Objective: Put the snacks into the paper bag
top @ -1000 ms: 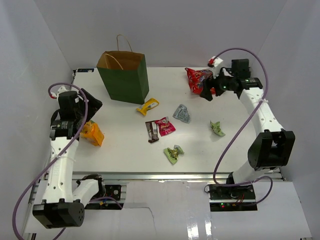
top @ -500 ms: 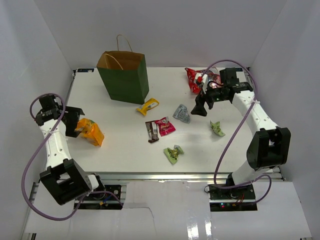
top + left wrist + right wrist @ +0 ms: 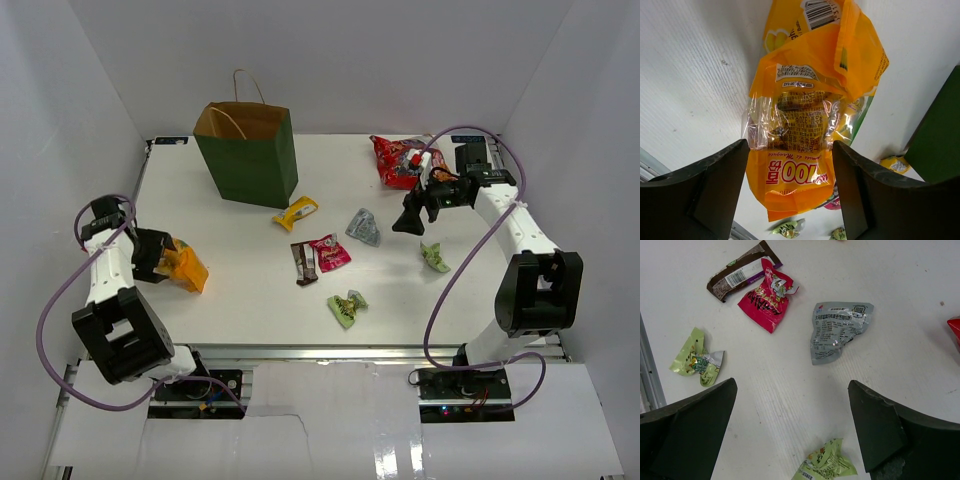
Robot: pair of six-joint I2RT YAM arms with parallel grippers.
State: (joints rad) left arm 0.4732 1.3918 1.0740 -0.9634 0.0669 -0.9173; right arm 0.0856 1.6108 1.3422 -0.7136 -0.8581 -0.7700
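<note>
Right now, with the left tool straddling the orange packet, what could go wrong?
The orange packet looks glossy and crumpled between the fingers of the left tool, so it may buckle or squirt out when squeezed. The paper bag stands unsupported with a handle drooping across its mouth, so a dropped packet could snag there or tip it.

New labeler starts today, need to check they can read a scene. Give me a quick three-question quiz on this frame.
1. True or false: the paper bag lies on its side.
2. Which snack sits between the jaws of the left gripper? A) red bag B) orange packet C) silver-grey packet
3. How many light green packets show in the top view?
Key: 1 false, it stands upright; 2 B; 3 two.
</note>
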